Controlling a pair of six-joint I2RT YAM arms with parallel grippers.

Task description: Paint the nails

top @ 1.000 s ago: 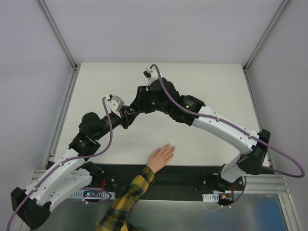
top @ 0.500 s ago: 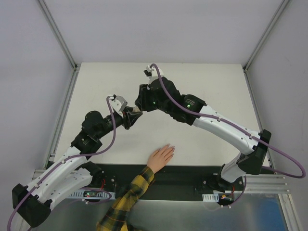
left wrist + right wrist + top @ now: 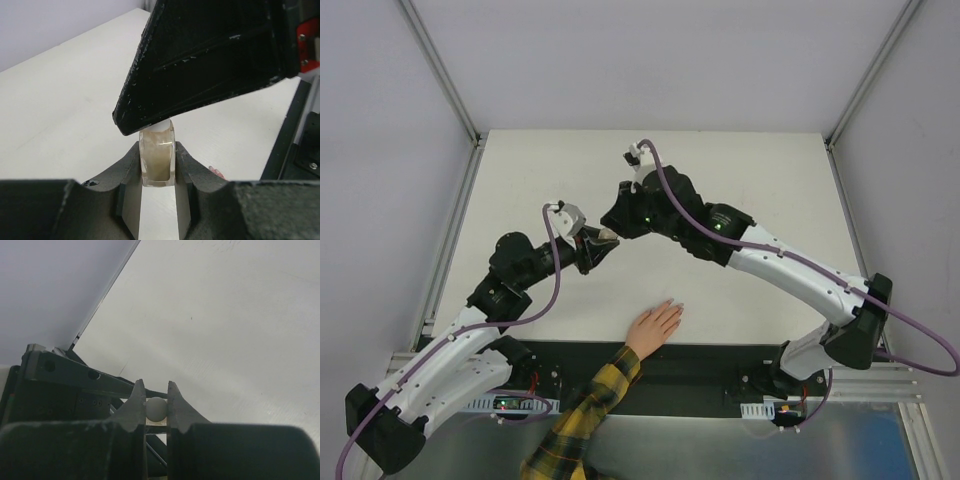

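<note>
Quick status from me, the two-armed thing at the table: two pincers, both busy, both meeting at one little bottle (image 3: 157,167).

My left pincer (image 3: 157,150) is clenched on that bottle, one finger on each side of the clear glass, beige stuff inside. It's held up off the white table (image 3: 740,180), not resting on it.

My right pincer (image 3: 155,394) comes in from above the bottle and is clamped on the one round white cap (image 3: 156,409), squeezed between its two fingers. From my left wrist camera, the cap sits right at the top of the bottle, touching it. I can't tell whether it's screwed on or already loose.

The nails (image 3: 676,305) are on the one human hand (image 3: 655,327) lying flat on the table, palm down, with its fingers pointing up the table and off to the right. That hand is nearer my bases than the bottle and a bit to its right, well apart from it, and neither pincer is touching it. There's one yellow-and-black plaid sleeve (image 3: 582,420) running back from it, further again from the bottle. In the top view the nails are just tiny pale specks at the fingertips, too small for me to count properly.
</note>
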